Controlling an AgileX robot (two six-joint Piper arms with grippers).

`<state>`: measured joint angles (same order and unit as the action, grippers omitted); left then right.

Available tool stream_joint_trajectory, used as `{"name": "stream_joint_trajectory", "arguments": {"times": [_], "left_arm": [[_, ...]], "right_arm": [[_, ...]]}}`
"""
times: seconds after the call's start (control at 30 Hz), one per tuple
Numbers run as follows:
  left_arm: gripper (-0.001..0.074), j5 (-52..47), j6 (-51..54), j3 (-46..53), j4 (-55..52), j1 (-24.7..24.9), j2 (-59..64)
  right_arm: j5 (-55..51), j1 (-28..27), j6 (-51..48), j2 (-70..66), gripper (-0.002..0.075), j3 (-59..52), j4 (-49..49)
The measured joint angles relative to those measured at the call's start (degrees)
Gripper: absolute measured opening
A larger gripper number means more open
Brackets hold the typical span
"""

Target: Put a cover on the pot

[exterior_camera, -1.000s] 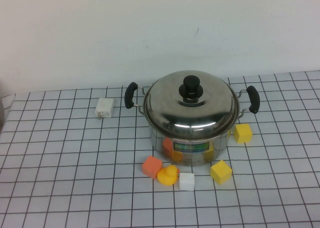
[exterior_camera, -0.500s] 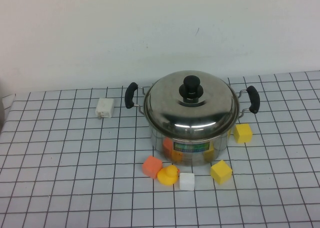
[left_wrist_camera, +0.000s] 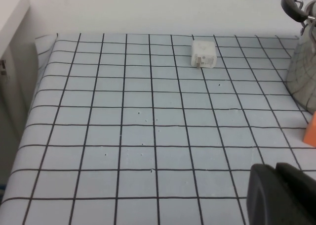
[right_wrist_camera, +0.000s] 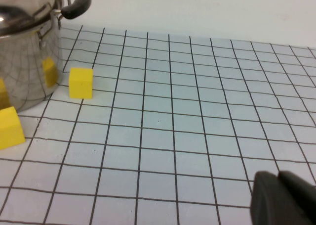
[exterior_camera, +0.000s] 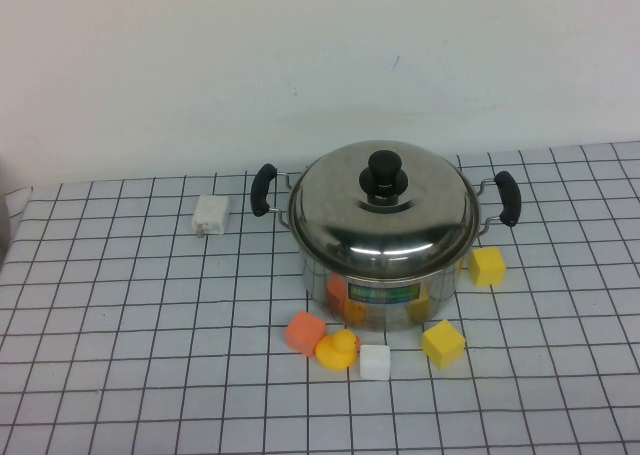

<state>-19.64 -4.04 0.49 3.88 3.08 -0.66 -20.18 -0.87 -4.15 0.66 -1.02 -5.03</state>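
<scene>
Pot [exterior_camera: 380, 265]: stood mid-table, lid [exterior_camera: 381, 208] seated squarely, so covering looked finished. Left gripper [left_wrist_camera: 284, 195] and right gripper [right_wrist_camera: 284, 199]: parked low, well apart from pot; fingers shut on nothing.

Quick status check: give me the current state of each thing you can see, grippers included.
pot: upright, covered.
lid: seated on the pot, knob up.
white charger: lying on the table left of the pot, apart from it.
rubber duck: upright, between the orange and white blocks.
left gripper: low over the table, left of the pot.
right gripper: low over the table, right of the pot.
</scene>
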Motion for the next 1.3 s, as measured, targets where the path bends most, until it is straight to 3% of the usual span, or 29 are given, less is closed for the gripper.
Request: {"name": "stream_joint_trajectory", "arguments": {"times": [0.3, 1.3], "left_arm": [[-0.0001, 0.00, 1.14, 0.00, 2.73, -4.62, 0.00], [-0.0001, 0.08, 4.04, 0.05, 3.68, -4.61, -0.11]], "right_arm": [[0.00, 0.00, 0.00, 0.00, 0.0009, 0.00, 0.00], [0.00, 0.00, 0.00, 0.00, 0.0009, 0.00, 0.00]]}}
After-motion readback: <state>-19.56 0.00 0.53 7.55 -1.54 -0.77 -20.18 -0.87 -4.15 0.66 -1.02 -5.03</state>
